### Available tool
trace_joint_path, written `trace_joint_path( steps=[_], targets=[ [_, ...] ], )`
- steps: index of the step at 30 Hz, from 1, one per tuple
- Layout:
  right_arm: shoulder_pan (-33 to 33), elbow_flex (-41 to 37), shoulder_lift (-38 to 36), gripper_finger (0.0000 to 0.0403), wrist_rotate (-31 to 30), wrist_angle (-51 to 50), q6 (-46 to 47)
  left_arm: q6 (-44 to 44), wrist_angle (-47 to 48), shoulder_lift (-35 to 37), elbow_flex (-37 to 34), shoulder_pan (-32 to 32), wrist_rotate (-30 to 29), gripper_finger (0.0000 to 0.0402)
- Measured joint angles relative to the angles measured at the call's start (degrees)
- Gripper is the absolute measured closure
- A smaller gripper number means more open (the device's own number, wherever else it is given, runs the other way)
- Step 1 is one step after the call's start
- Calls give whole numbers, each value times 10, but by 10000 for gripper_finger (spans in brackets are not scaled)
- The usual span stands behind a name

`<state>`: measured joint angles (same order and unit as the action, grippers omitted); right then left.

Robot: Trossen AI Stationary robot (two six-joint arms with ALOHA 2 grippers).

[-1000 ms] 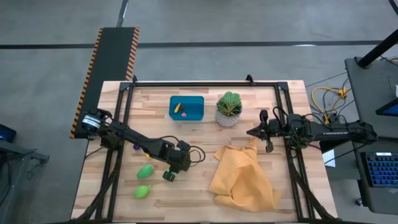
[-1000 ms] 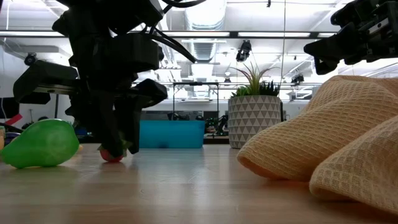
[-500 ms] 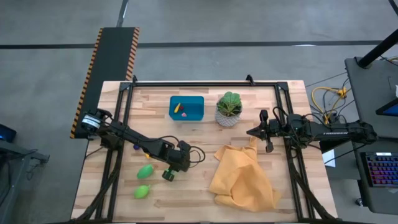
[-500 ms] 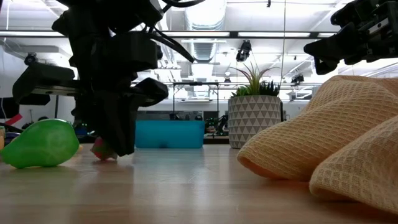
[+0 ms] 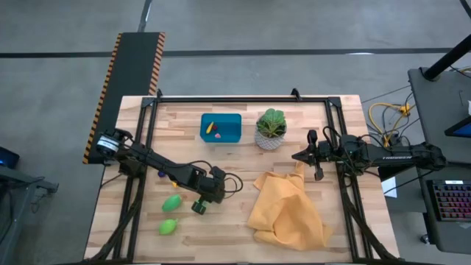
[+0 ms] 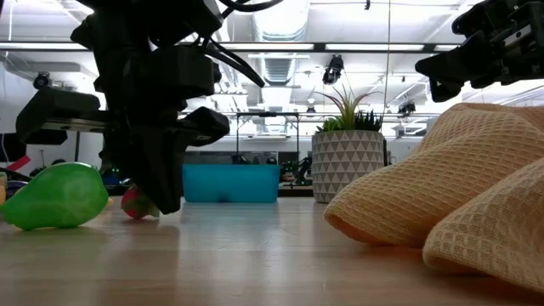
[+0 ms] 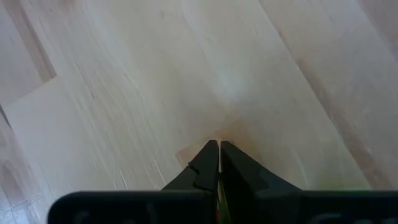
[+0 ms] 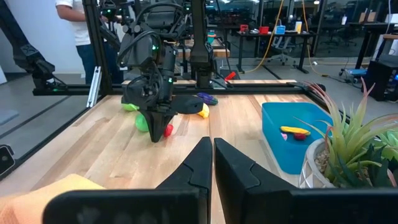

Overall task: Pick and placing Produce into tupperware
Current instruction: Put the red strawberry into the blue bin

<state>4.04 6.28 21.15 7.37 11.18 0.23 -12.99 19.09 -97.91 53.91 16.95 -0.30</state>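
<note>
Well clear of the tupperware (image 5: pixel 221 127), toward the table's near side, your left gripper (image 5: pixel 199 207) stood tip-down with fingers pressed together; the small red piece (image 6: pixel 133 202) lay just beside them, apparently not held. Your right gripper (image 5: pixel 317 174) waited closed by the cloth (image 5: pixel 288 210).

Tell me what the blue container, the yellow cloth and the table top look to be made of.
Blue container: likely smooth plastic, with even teal walls and a thin rim. Yellow cloth: woven fabric, by its waffle texture and soft folds. Table top: pale wood, apparently joined strips, with grain and seams showing.
</note>
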Motion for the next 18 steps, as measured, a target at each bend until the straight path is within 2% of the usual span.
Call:
trace_joint_path(
  steps=[18],
  targets=[
    [0, 0, 0, 394, 0, -3, 2, 0, 30, 1, 24, 0, 0, 401]
  ],
)
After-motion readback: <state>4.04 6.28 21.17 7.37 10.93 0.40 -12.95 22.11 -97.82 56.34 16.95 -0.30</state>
